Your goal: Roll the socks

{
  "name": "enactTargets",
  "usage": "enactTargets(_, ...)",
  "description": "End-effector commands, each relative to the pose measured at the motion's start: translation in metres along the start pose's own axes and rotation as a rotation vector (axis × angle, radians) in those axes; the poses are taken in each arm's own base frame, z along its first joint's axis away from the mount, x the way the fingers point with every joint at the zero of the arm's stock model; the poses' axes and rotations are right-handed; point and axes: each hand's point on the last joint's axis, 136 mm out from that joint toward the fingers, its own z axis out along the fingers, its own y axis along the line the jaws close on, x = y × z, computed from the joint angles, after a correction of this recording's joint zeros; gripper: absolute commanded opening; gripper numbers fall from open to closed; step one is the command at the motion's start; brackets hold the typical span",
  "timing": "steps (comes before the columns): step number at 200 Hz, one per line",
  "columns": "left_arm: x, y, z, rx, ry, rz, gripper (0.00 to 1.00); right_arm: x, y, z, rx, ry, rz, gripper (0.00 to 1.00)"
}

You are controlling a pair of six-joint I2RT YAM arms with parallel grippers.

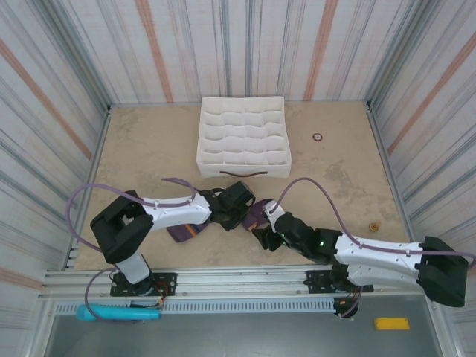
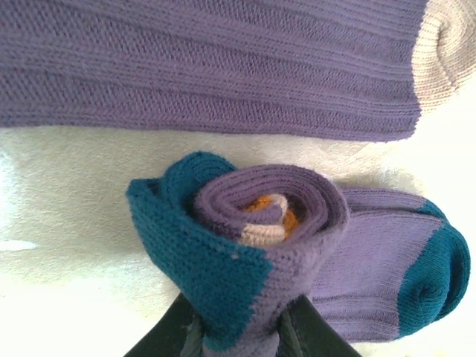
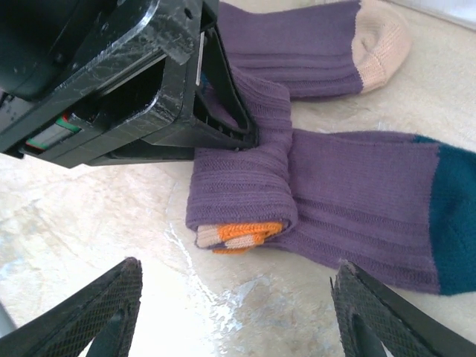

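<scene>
Socks (image 3: 349, 186) lie in the middle of the table (image 1: 149, 149), between the two grippers. The job is part done. One end is wound into a fat roll (image 2: 245, 223) with orange showing in its middle. The left gripper (image 2: 236, 338) is pinched tight on the roll, at the roll's 6 o'clock in its own camera. At the roll's 3 o'clock a flat piece with a teal toe (image 2: 439, 268) sticks out, not rolled yet. At 12 o'clock a flat sock (image 2: 223, 67) with a peach toe lies stretched out. I think both need winding in.

The right gripper (image 3: 238, 312) hangs near the roll, at its 6 o'clock in its own camera. Its fingers are spread wide with nothing in them.

A white box (image 1: 223, 169) sits at 12 o'clock from the socks, close by. It has many little pockets, and each one looks bare.
</scene>
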Motion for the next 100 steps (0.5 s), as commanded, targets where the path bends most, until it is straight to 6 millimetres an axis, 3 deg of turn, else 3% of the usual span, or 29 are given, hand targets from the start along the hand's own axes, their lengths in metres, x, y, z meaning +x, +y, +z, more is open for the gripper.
enactTargets(1,0.004,0.011,0.003,-0.061,0.018,-0.011,0.00,-0.007,-0.006,0.007,0.057,-0.054,-0.074,0.69)
enactTargets(100,0.015,0.009,0.006,-0.054,0.081,-0.019,0.00,0.004,0.004,0.042,0.059,-0.008,-0.124,0.66)
